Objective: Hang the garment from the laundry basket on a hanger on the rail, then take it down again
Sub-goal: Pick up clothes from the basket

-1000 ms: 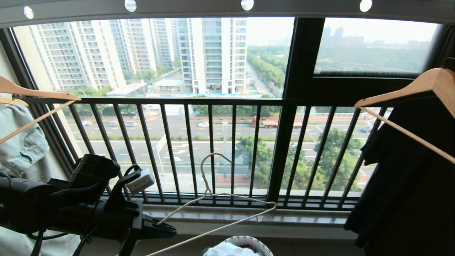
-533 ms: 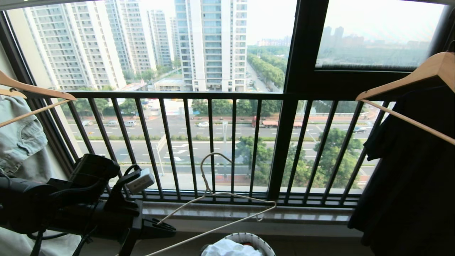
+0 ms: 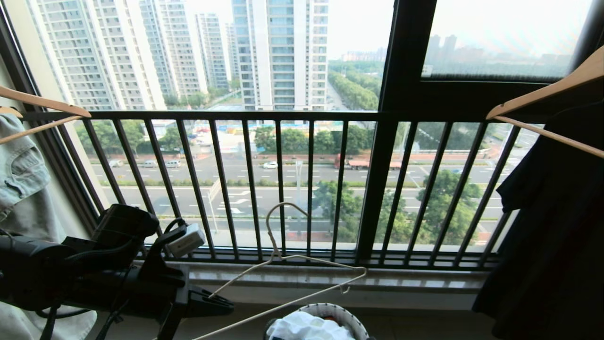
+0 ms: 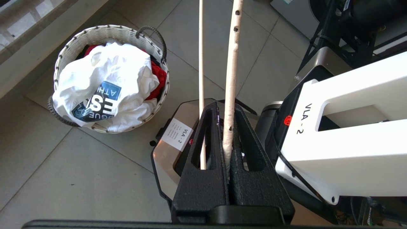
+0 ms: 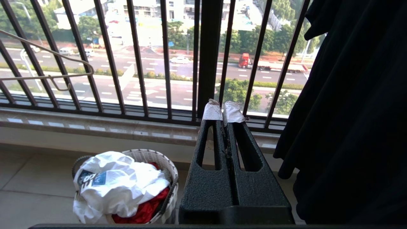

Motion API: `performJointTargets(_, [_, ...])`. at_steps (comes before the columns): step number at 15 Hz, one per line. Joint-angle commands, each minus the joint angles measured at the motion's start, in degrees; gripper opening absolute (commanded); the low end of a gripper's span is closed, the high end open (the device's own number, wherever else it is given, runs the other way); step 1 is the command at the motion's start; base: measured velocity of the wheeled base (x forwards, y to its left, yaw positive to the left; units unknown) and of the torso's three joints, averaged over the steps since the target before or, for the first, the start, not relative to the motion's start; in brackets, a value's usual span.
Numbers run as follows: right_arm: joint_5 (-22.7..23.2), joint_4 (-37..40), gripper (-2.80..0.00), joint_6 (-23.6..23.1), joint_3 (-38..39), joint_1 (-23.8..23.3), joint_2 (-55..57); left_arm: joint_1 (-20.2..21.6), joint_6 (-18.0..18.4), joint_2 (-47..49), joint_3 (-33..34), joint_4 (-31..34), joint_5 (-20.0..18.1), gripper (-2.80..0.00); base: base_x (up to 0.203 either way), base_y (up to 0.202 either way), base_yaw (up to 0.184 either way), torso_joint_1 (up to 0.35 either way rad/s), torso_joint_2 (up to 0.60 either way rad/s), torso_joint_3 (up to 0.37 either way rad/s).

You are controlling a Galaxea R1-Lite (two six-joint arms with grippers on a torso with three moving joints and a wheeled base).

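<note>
The garment (image 4: 105, 86), a crumpled white T-shirt with a dark blue emblem, lies on top in the laundry basket (image 4: 95, 31) on the tiled floor below the window. In the head view the garment (image 3: 306, 328) and basket (image 3: 351, 320) show at the lower edge. My left gripper (image 3: 222, 304) is shut on one sloping arm of the thin cream hanger (image 3: 321, 259), whose hook points up in front of the railing. In the left wrist view the hanger (image 4: 229, 79) runs out from my left gripper (image 4: 226, 106). My right gripper (image 5: 223, 111) is shut and holds nothing, to the right of the basket (image 5: 149, 154). The rail is out of view.
A black barred window railing (image 3: 302, 115) stands over a stone sill (image 3: 330, 278). A pale green denim garment (image 3: 19, 165) hangs at the left on a wooden hanger. A black garment (image 3: 552, 236) hangs at the right on another wooden hanger (image 3: 542, 94). My white base (image 4: 349, 127) stands beside the basket.
The whole head view has dropped: the rail with holes has left the top edge and more of the basket shows. The left gripper keeps the hanger in the same hold.
</note>
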Motion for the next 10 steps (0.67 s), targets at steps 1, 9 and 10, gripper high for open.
performJointTargets(1, [0.0,0.0,-2.8,-0.1,0.0,0.0,0.1,0.0,0.1,0.0,0.0,-0.1,-0.3,-2.8,0.0,0.0,0.0,-0.173,0.39,0.22])
performJointTargets(9, [-0.1,0.0,-2.8,0.0,0.0,0.0,0.0,0.0,0.1,0.0,0.0,-0.1,-0.3,-2.8,0.0,0.0,0.0,-0.222,0.52,0.294])
performJointTargets(10, [-0.1,0.0,-2.8,0.0,0.0,0.0,0.1,0.0,0.1,0.0,0.0,-0.1,-0.3,-2.8,0.0,0.0,0.0,-0.227,0.52,0.311])
